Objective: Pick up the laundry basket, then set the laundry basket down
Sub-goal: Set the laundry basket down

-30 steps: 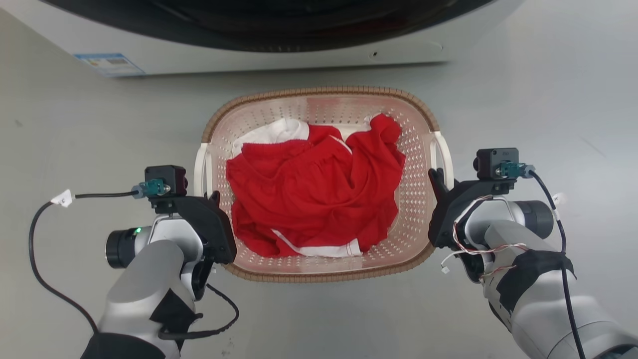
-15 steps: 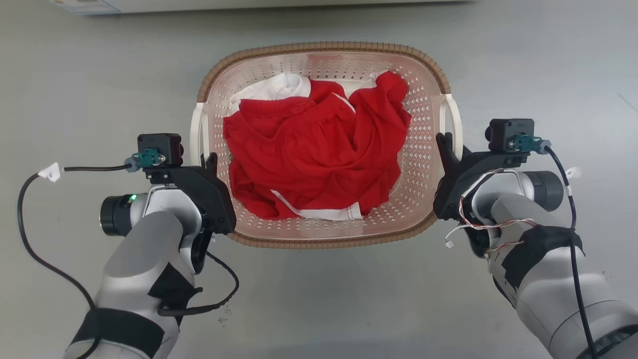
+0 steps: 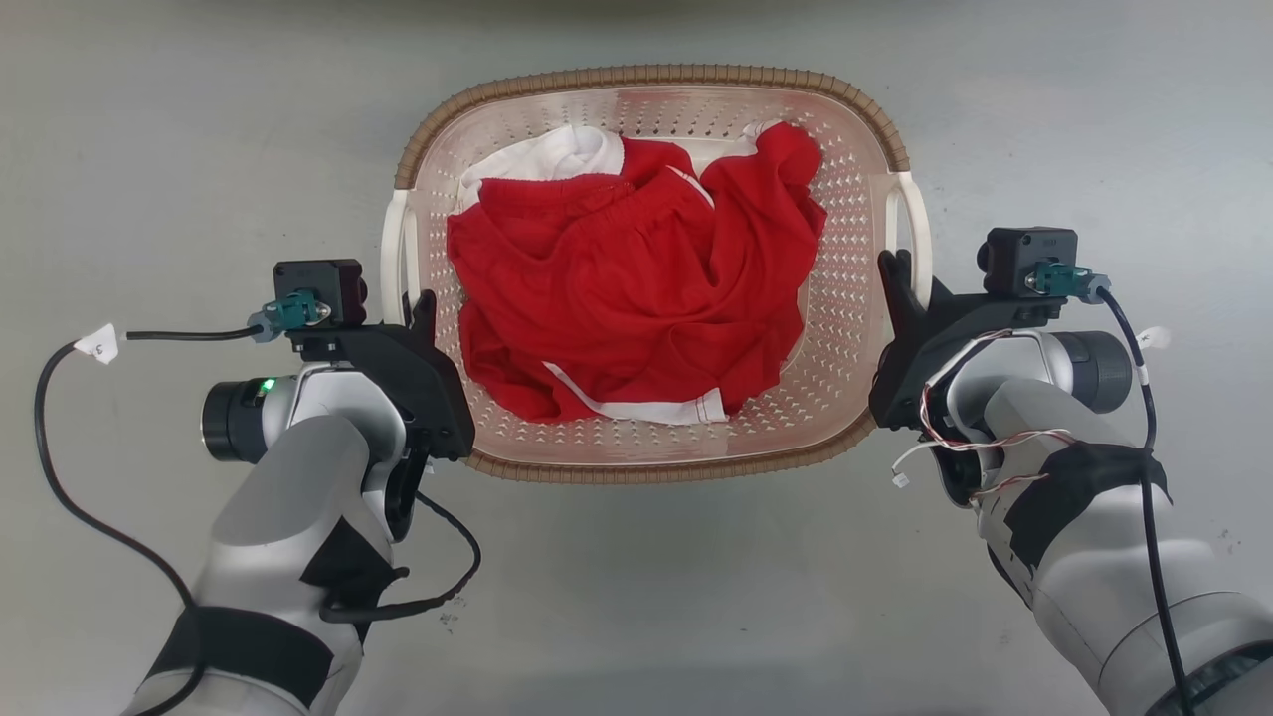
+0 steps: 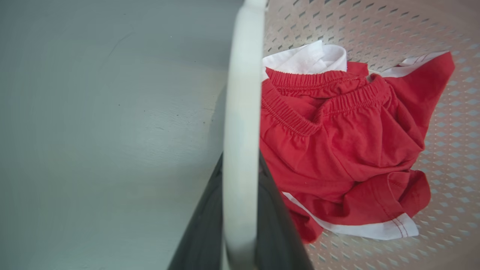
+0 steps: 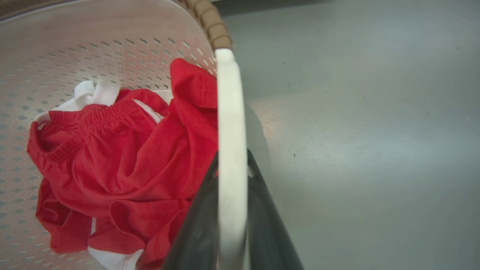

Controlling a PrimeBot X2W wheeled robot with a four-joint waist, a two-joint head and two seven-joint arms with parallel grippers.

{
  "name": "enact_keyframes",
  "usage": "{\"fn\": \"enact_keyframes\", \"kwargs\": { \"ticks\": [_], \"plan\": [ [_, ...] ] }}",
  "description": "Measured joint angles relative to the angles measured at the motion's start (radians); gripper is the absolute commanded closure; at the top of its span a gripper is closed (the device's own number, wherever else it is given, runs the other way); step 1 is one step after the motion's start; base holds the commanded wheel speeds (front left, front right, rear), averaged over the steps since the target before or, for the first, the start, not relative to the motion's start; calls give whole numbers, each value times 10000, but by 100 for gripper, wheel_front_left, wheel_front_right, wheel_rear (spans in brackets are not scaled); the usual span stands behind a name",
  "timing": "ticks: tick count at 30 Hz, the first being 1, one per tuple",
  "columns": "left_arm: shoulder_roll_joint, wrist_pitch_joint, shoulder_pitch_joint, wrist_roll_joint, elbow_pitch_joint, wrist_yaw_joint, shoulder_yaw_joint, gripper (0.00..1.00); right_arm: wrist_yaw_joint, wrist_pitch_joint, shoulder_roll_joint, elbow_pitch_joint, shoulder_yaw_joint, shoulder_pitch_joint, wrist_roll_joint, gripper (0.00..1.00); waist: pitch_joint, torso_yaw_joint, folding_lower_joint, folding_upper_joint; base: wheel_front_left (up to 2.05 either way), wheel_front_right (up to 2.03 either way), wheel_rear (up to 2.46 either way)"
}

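Laundry basket lay with its long axis running left to right, left gripper clamped on its left handle, right gripper clamped on its right handle, both equally near

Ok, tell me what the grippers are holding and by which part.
The laundry basket: left gripper shut on its left white handle, right gripper on its right white handle.

The basket has pale pinkish walls patterned with rows of small holes, a brown woven-look rim and white handles. The clothes in it are bright red with white trim and a white patch at the far left. The floor is plain grey; the left hand and right hand are black.
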Motion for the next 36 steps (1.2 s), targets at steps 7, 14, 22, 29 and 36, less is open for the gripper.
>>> {"fn": "enact_keyframes", "kwargs": {
  "ticks": [7, 14, 22, 29, 36],
  "plan": [
    [-31, -117, -85, 0, 105, -82, -29, 85, 4, -31, 4, 63, -4, -53, 0, 63, 19, 21, 0, -1, 0, 0, 0],
    [165, -297, -185, -4, 270, -84, 4, 0, 347, -111, -222, 211, -61, -39, 48, 0, -77, 59, 0, -1, 0, 0, 0],
    [123, -393, -168, -23, 382, -148, 8, 0, 541, -105, -102, 242, 12, 64, 50, 0, -503, 99, 0, -1, 0, 0, 0],
    [111, -520, -65, -36, 443, -190, 35, 0, 554, -107, -77, 332, 31, 323, 86, 0, -1042, 106, 0, -1, 0, 0, 0],
    [111, -794, 347, -35, 554, -280, -6, 0, 631, -128, -67, 401, -25, 712, 199, 0, -1873, 86, 0, -2, 0, 0, 0]
  ]
}}
